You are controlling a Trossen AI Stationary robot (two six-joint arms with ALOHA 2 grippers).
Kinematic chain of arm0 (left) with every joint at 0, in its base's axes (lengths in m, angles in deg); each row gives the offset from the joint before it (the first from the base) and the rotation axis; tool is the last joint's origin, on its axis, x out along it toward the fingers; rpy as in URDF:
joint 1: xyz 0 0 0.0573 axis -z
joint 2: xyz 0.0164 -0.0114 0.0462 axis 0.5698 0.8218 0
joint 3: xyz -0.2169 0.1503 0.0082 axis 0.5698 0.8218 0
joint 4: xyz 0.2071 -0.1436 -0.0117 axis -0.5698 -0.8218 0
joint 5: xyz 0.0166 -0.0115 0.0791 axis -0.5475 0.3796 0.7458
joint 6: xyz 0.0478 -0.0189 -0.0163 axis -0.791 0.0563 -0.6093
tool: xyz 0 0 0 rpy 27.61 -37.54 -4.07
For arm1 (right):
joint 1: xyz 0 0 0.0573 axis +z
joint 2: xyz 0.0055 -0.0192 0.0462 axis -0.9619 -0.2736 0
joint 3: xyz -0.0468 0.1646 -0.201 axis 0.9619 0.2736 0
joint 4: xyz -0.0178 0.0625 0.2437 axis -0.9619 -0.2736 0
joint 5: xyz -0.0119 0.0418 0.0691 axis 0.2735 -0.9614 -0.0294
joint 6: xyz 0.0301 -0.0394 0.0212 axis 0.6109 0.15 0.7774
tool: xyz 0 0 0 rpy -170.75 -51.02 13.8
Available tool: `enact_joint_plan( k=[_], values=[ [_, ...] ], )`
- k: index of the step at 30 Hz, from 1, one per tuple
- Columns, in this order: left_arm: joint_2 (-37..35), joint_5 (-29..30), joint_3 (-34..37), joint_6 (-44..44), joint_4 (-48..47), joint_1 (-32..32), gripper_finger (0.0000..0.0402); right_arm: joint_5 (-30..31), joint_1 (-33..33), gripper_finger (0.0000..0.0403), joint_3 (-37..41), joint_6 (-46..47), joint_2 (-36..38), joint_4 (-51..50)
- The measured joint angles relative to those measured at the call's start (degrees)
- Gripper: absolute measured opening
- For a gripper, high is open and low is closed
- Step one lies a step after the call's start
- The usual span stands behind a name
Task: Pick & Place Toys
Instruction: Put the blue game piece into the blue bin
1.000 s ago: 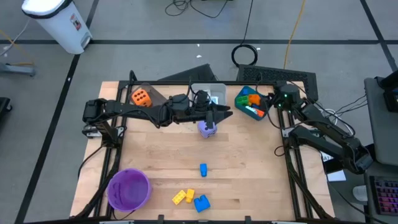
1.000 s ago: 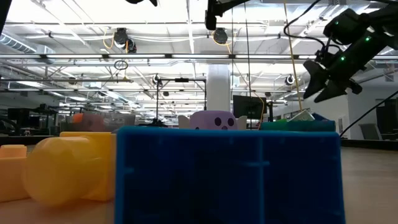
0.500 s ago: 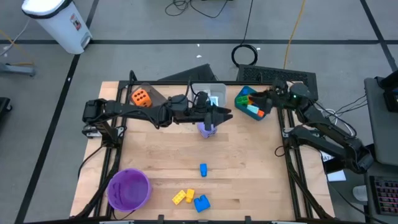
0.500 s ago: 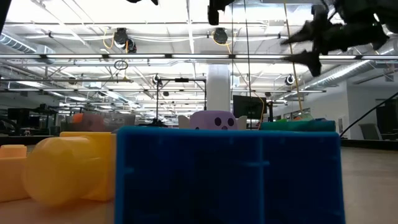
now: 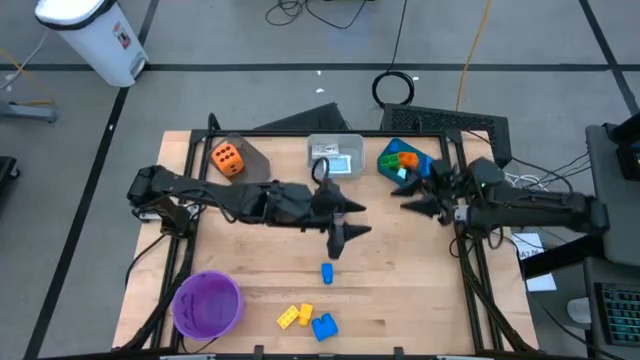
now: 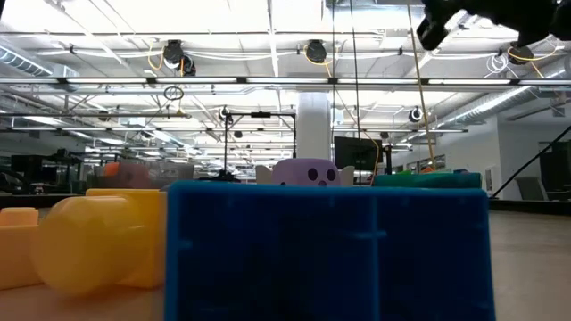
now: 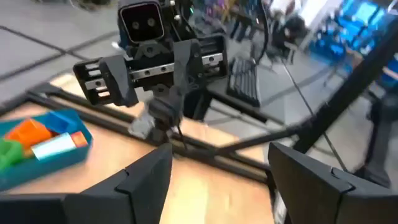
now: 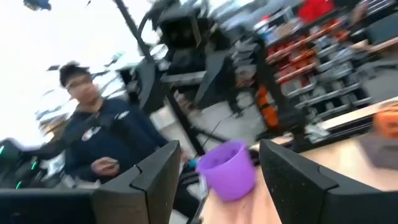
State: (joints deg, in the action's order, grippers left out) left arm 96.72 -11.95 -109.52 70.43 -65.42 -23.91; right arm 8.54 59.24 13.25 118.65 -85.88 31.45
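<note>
My left gripper [image 5: 348, 226] hangs open over the table's middle, with nothing between its fingers [image 7: 144, 182]. The purple die [image 6: 308, 171] stands on the table; in the high view my left arm hides it. My right gripper [image 5: 408, 196] is open and empty beside the teal bin [image 5: 403, 163], pointing toward the table's left. A small blue brick [image 5: 327, 272] lies on the table below the left gripper. A yellow brick [image 5: 292, 316] and a blue brick [image 5: 324, 326] lie near the front edge. The orange die [image 5: 226, 157] sits on a grey bin at the far left.
The teal bin [image 7: 37, 149] holds orange and green bricks. A white bin [image 5: 335, 155] stands at the far middle, and the purple bowl [image 5: 208, 304] at the near left. A person [image 8: 99, 143] stands beyond the table in the right wrist view. Bare wood lies at the near right.
My left gripper has left its place over the purple die, going up and toward the table's near edge, and has rolled; the die has stayed on the table. My right gripper has swung from the teal bin toward the near edge, tipping up from pointing down to about level.
</note>
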Motion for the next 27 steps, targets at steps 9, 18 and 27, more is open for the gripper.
enact_joint_plan(
  k=[9,18,27],
  values=[
    [0.5,2.7,-1.6,9.4,-13.7,8.3,0.0273,15.0,25.6,0.0214,0.0,-11.0,-8.2,-6.2],
    [8.8,8.4,-1.6,37.1,-25.1,13.5,0.0273,24.8,35.2,0.0214,0.0,-12.2,-16.6,-5.9],
    [18.0,0.1,-1.5,62.1,-32.1,12.4,0.0273,24.7,35.3,0.0214,0.0,-8.7,-17.5,-4.7]
  ],
)
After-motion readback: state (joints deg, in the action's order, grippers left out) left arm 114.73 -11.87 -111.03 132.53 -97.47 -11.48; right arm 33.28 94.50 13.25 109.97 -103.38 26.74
